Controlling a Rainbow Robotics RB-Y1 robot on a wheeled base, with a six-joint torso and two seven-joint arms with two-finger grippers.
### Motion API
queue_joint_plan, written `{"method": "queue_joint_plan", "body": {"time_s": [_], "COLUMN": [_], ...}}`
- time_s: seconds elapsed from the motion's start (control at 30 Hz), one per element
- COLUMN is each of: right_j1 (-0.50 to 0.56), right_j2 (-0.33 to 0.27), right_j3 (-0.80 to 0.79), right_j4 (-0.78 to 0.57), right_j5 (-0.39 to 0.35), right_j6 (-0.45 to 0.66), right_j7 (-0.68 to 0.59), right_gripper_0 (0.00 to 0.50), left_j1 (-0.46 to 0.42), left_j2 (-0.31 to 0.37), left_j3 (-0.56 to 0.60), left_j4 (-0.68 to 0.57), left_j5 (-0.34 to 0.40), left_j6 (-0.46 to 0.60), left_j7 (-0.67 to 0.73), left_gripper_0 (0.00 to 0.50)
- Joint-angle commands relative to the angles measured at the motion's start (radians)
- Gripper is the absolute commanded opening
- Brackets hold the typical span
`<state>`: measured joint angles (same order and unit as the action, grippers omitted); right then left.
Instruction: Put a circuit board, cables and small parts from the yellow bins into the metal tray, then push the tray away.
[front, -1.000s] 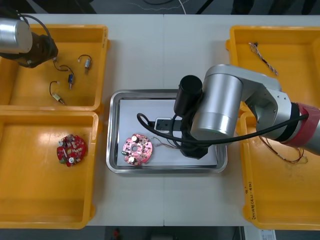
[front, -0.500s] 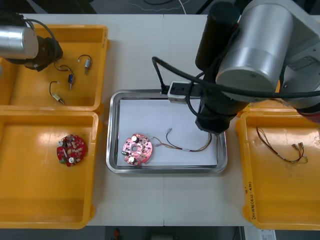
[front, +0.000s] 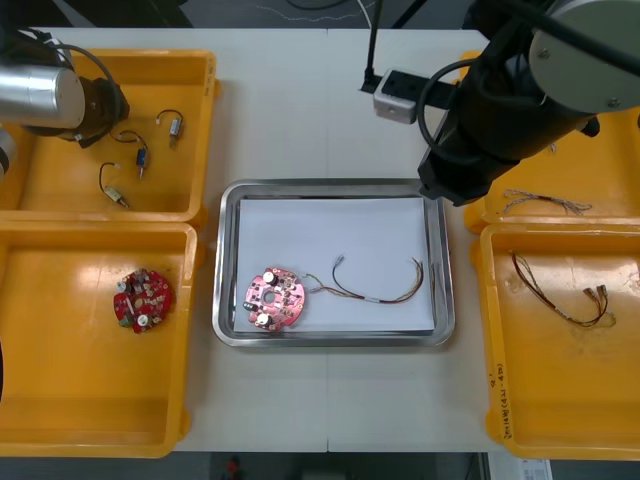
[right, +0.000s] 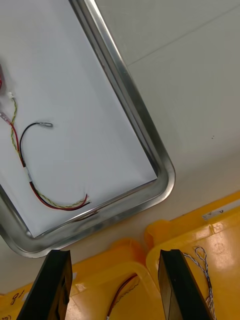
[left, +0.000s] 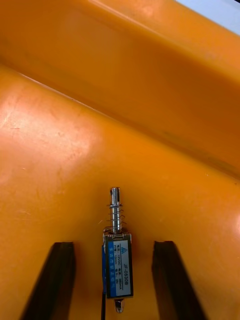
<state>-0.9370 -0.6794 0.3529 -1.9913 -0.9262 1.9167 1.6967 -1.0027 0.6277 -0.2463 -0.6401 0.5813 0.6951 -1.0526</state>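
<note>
- Centre of the front view: the metal tray now holds a red and yellow cable, lying just right of the round red circuit board. A second ago the right arm was low over that spot.
- The right gripper has since lifted away toward the upper right of the frame. Its fingers are spread with nothing between them, above the tray's corner and the bin rims.
- That suggests the board and one cable are delivered, and the small parts are still to come.
- Upper left of the front view: the left gripper is down inside the yellow bin. Its fingers are spread on either side of a small metal part with a spring on its pin, and are not touching it.
- The part's label seems to read "JF-0530B"; its smaller lines are too fine to read.
- Handwriting on the lower-right bin's rim is not legible.
</note>
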Motion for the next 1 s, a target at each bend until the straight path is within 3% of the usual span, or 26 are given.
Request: {"method": "queue_joint_plan", "body": {"time_s": [0.03,0.27,0.43,0.7,1.0], "right_j1": [0.026,0.037,0.035,0.024,-0.034], "right_j2": [-0.075,-0.108,-0.104,-0.104,-0.083], "right_j3": [-0.118,-0.232,-0.328,-0.41,-0.431], "right_j4": [0.031,0.152,0.258,0.355,0.578], "right_j5": [0.003,0.075,0.129,0.236,0.245], "right_j6": [0.003,0.003,0.003,0.003,0.001], "right_j7": [0.0,0.011,0.024,0.052,0.087], "right_gripper_0": [0.5,0.5,0.5,0.5,0.5], "left_j1": [-0.036,-0.03,-0.03,-0.03,-0.03], "left_j2": [-0.019,-0.01,0.013,0.017,0.01], "left_j3": [-0.015,-0.011,0.048,0.228,0.271], "left_j4": [0.003,-0.003,-0.082,-0.26,-0.466], "left_j5": [0.002,-0.005,-0.035,-0.147,-0.164], "left_j6": [-0.012,0.026,0.187,0.498,0.81], "left_j7": [-0.099,-0.104,-0.112,-0.126,-0.119], "left_gripper_0": [0.0,0.0,0.0,0.0,0.0]}}
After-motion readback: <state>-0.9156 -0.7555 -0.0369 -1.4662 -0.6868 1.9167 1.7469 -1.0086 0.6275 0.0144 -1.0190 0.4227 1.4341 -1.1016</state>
